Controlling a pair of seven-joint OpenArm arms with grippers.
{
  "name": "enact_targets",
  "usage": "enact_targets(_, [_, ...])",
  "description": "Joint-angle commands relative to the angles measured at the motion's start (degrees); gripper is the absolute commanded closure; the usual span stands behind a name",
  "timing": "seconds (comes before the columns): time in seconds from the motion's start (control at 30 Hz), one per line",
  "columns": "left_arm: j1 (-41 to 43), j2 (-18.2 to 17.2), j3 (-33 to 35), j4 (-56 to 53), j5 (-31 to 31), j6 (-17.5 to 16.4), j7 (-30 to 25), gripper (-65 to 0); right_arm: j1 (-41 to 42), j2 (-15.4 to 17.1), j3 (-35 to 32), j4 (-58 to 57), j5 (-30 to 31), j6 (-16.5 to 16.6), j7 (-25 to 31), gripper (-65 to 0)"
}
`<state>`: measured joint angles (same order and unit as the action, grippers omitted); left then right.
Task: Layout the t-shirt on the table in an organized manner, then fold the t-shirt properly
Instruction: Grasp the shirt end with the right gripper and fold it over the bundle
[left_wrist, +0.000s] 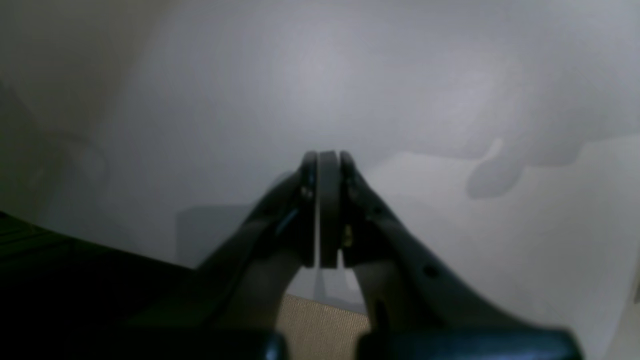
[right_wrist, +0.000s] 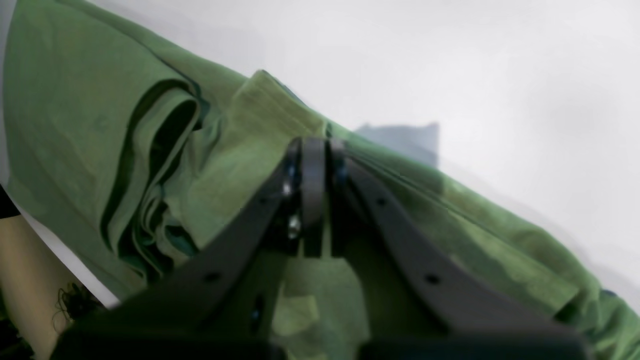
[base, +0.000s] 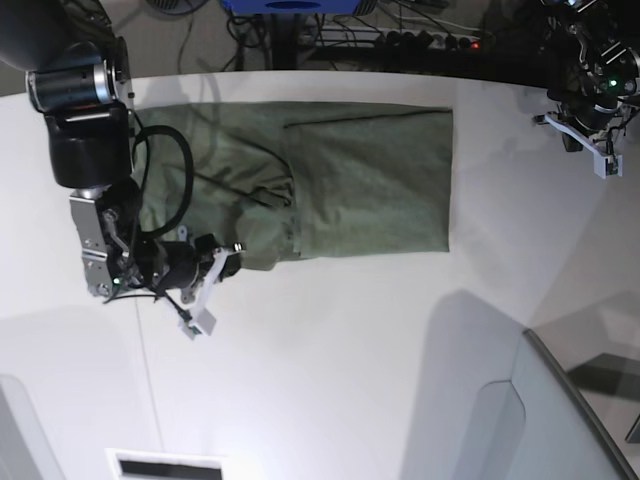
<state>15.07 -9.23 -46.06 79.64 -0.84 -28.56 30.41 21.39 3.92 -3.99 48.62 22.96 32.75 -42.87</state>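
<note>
- In the base view the right arm (base: 95, 180) fills the left side of the frame, a dark stack of joints running from the upper left down toward the middle left.
- At its lower end the right gripper (base: 232, 262) sits at the lower left corner of the t-shirt (base: 370, 180), just where the cloth bunches.
- In the right wrist view the same right gripper (right_wrist: 312, 147) has its jaws pressed together, with green cloth folded up against and around the fingertips; it is clenched on the t-shirt (right_wrist: 90, 125).
- To the left of the fingers in that view the fabric lies in deep rolled folds; to the right a hemmed edge runs down toward the lower right corner.
- The t-shirt lies across the upper middle of the base view on the white table (base: 330, 350), folded into a long band: rumpled at its left end, smooth with a straight edge at its right end.
- A grey translucent panel (base: 560, 420) stands at the lower right of the base view.
- The left gripper (base: 585, 140) is at the upper right of the base view, well apart from the t-shirt.
- In the left wrist view the left gripper (left_wrist: 327, 155) has its jaws clenched together on nothing, with only bare table (left_wrist: 450, 250) beyond it.
</note>
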Motion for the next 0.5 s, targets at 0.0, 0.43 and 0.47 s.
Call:
enact_targets(0.0, [-0.17,-1.10,-0.22,0.85,-0.35,0.20,-1.01,0.0,1.69,0.16,0.34,0.74,1.08,0.17,0.72,-0.8])
enact_targets(0.43, [-0.26,-1.10,-0.31,0.76,-0.35,0.20,-1.01,0.0,-4.73,-0.01,1.48,14.72,1.61,0.17,-12.82,-0.8])
enact_targets(0.47, [-0.26,-1.10,-0.31,0.76,-0.35,0.20,-1.01,0.0,-5.78,-0.01,2.54,16.30,1.61,0.17,-13.96,-0.8])
